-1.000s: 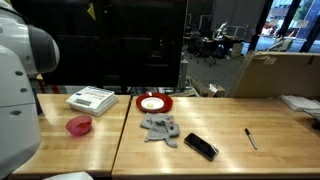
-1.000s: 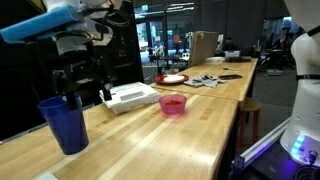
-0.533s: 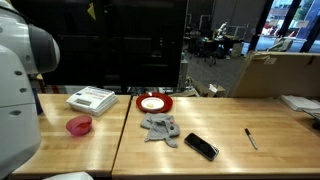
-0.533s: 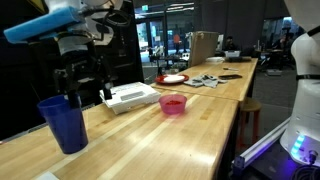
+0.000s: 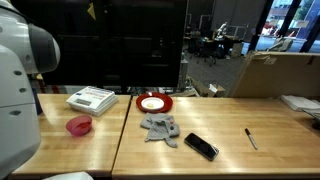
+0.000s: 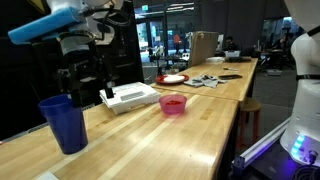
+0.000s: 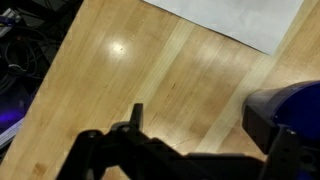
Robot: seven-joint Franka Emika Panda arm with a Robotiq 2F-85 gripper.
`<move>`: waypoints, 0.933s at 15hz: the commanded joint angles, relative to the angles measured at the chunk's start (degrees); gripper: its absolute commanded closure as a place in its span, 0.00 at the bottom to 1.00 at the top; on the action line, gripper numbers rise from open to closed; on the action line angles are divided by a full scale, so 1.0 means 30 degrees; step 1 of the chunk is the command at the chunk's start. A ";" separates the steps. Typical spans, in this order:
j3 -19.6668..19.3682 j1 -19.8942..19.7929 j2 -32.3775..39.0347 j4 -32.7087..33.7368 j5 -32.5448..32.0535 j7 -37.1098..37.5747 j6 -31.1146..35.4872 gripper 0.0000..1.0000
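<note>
Just above and beside blue cup (image 6: 65, 122), tool (image 6: 87, 93) wide, holding nothing; cup interior unseen; pink bowl (image 6: 172, 103) well apart.

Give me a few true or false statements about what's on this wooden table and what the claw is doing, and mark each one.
1. The claw is open and holds nothing. True.
2. The blue cup lies on its side. False: it stands upright, close to the claw.
3. The pink bowl sits on the red plate. False: they are apart; the bowl stands on the wood near the white box.
4. The black phone lies next to the grey cloth. True.
5. The pen lies on the grey cloth. False: it lies on bare wood, beyond the phone.
</note>
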 commanded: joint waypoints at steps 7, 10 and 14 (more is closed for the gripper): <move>-0.0402 0.0424 -0.1079 0.0978 -0.1502 0.1480 -0.2723 0.00; -0.0477 0.0512 -0.0793 0.1991 -0.2751 0.1103 -0.3040 0.00; -0.0591 0.0551 -0.0178 0.3020 -0.3916 0.0455 -0.2130 0.00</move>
